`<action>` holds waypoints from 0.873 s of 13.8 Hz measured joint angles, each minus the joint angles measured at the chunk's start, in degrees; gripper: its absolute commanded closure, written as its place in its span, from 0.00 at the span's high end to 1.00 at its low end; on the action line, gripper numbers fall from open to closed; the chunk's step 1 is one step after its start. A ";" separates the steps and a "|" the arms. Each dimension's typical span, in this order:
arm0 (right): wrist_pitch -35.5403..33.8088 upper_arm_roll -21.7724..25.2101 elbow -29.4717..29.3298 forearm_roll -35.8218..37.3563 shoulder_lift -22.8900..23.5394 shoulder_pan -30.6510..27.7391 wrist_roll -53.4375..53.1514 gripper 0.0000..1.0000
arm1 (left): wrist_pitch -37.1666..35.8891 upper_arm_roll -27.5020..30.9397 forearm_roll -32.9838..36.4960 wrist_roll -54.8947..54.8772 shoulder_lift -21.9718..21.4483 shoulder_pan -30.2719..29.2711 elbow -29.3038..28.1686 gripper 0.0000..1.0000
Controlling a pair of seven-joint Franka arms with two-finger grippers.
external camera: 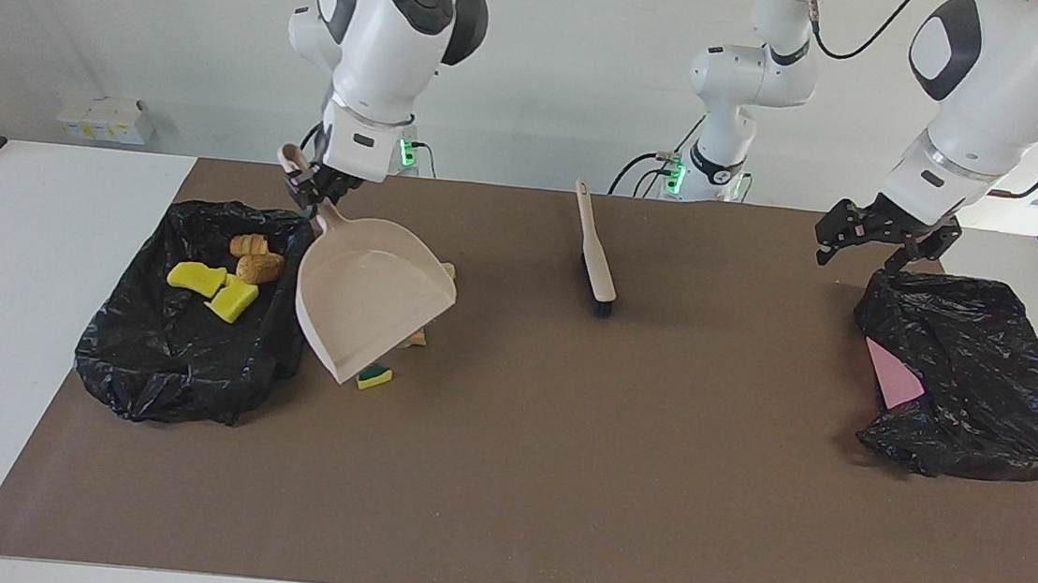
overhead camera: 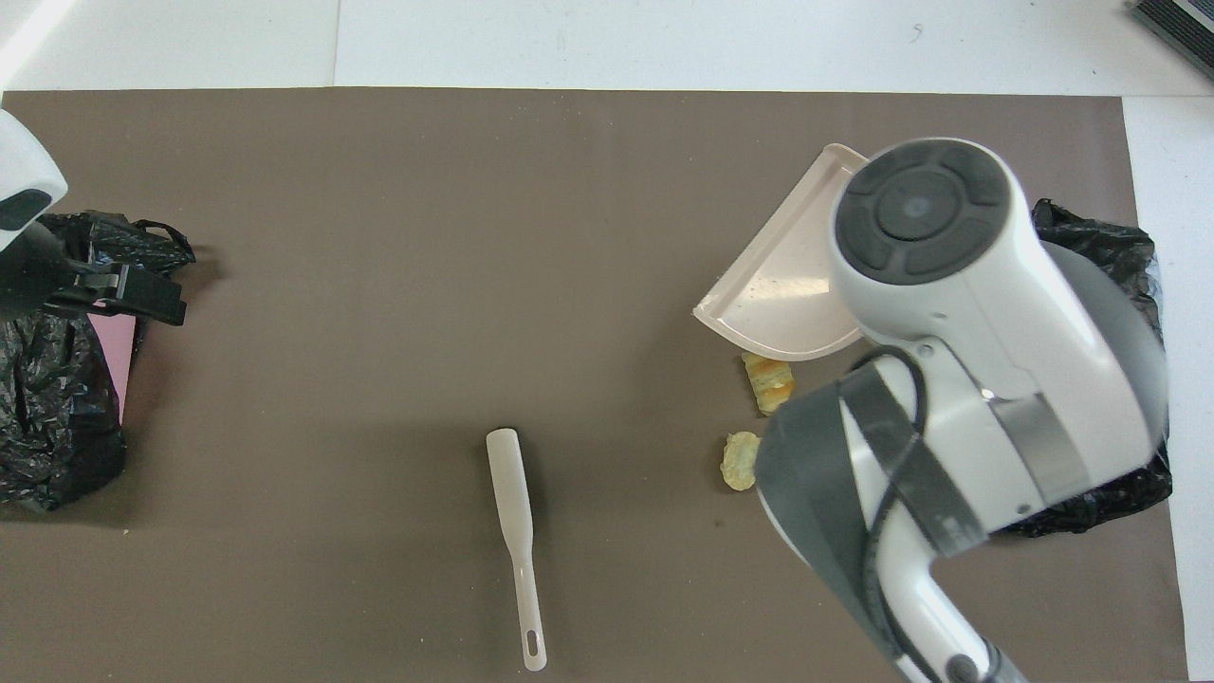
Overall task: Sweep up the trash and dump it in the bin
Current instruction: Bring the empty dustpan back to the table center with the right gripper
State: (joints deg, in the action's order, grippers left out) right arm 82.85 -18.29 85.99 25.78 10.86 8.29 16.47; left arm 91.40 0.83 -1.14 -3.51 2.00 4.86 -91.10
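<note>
Four scraps in black bag.

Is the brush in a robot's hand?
No, the brush lies alone on the brown mat, with no end effector touching it.
</note>
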 measured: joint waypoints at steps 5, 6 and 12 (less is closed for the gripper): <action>-0.81 0.03 -16.70 -6.55 16.67 8.11 -25.33 0.00 | -0.01 0.00 0.00 -1.34 0.00 0.00 -0.03 1.00; -0.37 0.03 -19.20 -7.83 19.24 9.79 -30.04 0.00 | -0.02 0.00 0.00 -1.95 0.00 0.00 -0.08 1.00; 12.17 0.05 -23.78 -11.15 29.68 17.12 -50.49 0.00 | -0.02 -0.07 0.00 -2.30 0.00 0.03 -0.14 1.00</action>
State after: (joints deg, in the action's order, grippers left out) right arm 95.02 -18.23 62.21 14.62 40.54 25.41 -34.02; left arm 91.38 0.76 -1.15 -5.80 1.99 4.88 -91.24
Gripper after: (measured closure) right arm 0.687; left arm 0.000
